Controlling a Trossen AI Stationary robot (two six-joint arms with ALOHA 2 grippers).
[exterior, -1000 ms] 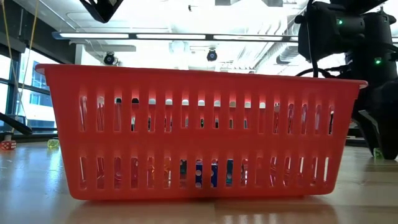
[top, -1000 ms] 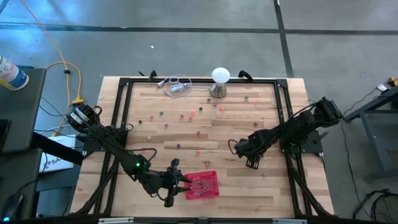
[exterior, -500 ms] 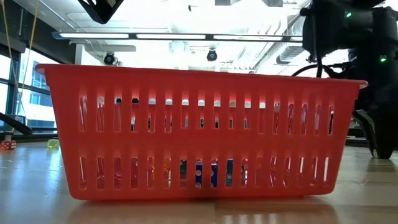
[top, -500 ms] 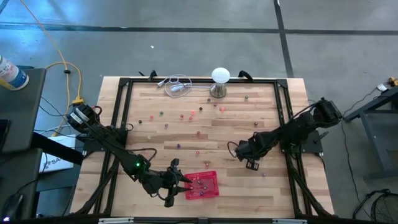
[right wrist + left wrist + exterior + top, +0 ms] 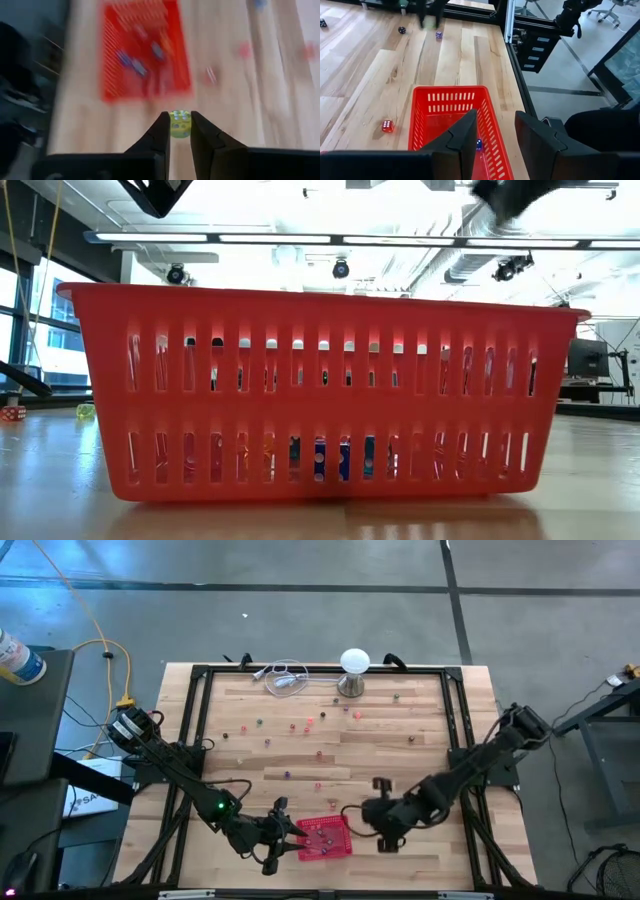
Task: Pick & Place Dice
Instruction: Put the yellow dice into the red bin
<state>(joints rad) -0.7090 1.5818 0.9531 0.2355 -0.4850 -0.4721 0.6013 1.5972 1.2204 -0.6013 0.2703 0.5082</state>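
The dice are tiny coloured cubes. Several lie scattered on the wooden table (image 5: 430,765), such as one at mid-table (image 5: 320,753) and a red one (image 5: 387,126). Several more lie in the red basket (image 5: 325,838), among them a blue one (image 5: 478,145). My right gripper (image 5: 358,815) hangs just right of the basket, shut on a yellow-green die (image 5: 180,124). My left gripper (image 5: 495,122) stays open at the basket's left end, above it. The basket's wall (image 5: 490,125) shows farther off through the gap between its fingers. My right gripper pinches the yellow-green die's two opposite faces (image 5: 180,131) between its two fingertips. The fingers slant down from the table's right side, pointing toward the basket. The die is lifted clear of the table.
A white ball-topped metal stand (image 5: 353,670) and a coil of cable (image 5: 285,678) sit at the far edge. A black frame (image 5: 455,720) runs around the tabletop. The low view is filled by the basket's slotted wall (image 5: 320,390).
My right gripper has risen off the table at the right and swung toward the near-left, toward the basket, tipping less steeply downward. In the low view its fingers have left the tabletop and only a blur shows at the top. My left gripper and the basket have kept still.
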